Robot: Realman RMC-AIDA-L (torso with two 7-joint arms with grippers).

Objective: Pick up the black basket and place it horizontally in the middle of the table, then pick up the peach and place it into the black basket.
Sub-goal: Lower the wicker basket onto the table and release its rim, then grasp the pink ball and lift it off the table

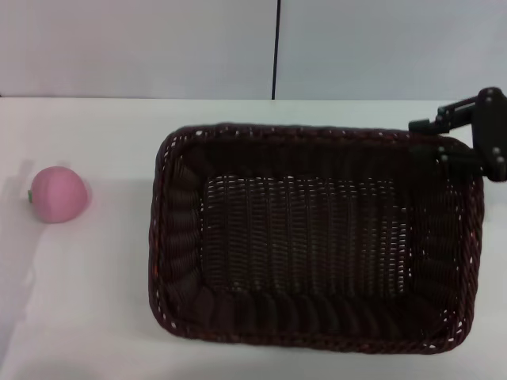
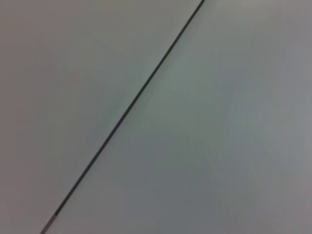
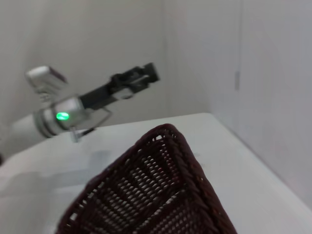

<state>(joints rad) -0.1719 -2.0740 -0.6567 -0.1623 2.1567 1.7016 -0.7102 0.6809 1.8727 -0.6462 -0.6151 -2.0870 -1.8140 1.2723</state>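
The black basket [image 1: 313,237] is tilted, its far side held up off the white table [image 1: 95,301], its long side across my view, right of the middle. It is empty. Its corner also shows close up in the right wrist view [image 3: 161,185]. The pink peach [image 1: 57,194] sits on the table at the left, well apart from the basket. My right gripper [image 1: 429,141] is at the basket's far right corner, fingers closed on the rim. My left gripper is out of the head view; it shows far off in the right wrist view [image 3: 146,74], raised above the table.
A pale wall with a dark vertical seam [image 1: 277,47] stands behind the table. The left wrist view shows only that plain wall and seam [image 2: 126,109]. Bare tabletop lies between the peach and the basket.
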